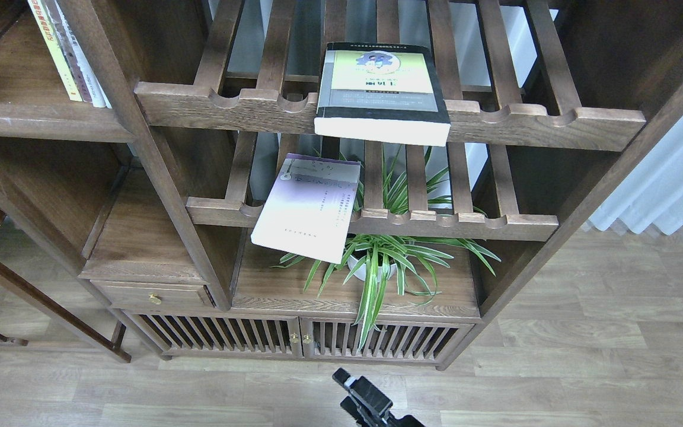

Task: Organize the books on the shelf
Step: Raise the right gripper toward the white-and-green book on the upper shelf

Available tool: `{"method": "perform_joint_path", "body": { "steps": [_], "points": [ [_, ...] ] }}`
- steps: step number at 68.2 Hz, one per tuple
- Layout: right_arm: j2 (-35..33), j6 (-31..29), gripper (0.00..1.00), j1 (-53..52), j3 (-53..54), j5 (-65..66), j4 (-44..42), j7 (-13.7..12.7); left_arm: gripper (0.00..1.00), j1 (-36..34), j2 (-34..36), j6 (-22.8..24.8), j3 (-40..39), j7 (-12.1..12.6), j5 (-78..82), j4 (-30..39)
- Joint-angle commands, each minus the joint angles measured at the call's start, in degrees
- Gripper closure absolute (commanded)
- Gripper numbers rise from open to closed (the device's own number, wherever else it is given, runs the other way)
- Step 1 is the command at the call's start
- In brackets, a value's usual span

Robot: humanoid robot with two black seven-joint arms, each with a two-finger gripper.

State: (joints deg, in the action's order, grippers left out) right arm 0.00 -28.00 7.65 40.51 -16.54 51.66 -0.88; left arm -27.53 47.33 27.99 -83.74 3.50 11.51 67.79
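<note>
The thick yellow-green book with a black border (382,92) lies flat on the upper slatted rack, its front end past the rail. The thin lavender-white book (309,207) lies askew on the lower slatted rack and overhangs its front rail. The colourful book (51,50) stands upright beside two other books on the flat dark-brown shelf (33,121) at the top left; I cannot read its "300" mark. A black gripper end (365,403), seemingly my right one, shows at the bottom edge, far below the books; its fingers cannot be told apart. My left gripper is out of view.
A potted spider plant (380,261) stands on the bottom board under the lower rack. A small drawer (152,295) and slatted cabinet doors (300,338) are below. A pale curtain (673,184) hangs at the right. Wooden floor lies in front.
</note>
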Motion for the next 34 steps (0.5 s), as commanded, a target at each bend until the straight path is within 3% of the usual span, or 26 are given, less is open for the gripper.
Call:
{"method": "perform_joint_path", "body": {
  "steps": [1,3,19,34],
  "points": [
    [0.0,0.0,0.0,0.4,0.0,-0.6,0.5,0.3,0.17,6.5,-0.4,0.0,-5.5,0.1,-0.1,3.0],
    [0.0,0.0,0.0,0.5,0.0,-0.8,0.5,0.9,0.17,10.1,-0.7,0.0,-7.7,0.1,-0.4,5.7],
    [0.0,0.0,0.0,0.5,0.1,-0.8,2.1,1.8,0.17,18.6,-1.0,0.0,-9.1,0.6,-6.5,12.4],
    [0.0,0.0,0.0,1.8,5.5,-1.0,3.1,2.6,0.17,24.7,-4.5,0.0,-8.9,0.6,-6.9,13.0]
  ]
}}
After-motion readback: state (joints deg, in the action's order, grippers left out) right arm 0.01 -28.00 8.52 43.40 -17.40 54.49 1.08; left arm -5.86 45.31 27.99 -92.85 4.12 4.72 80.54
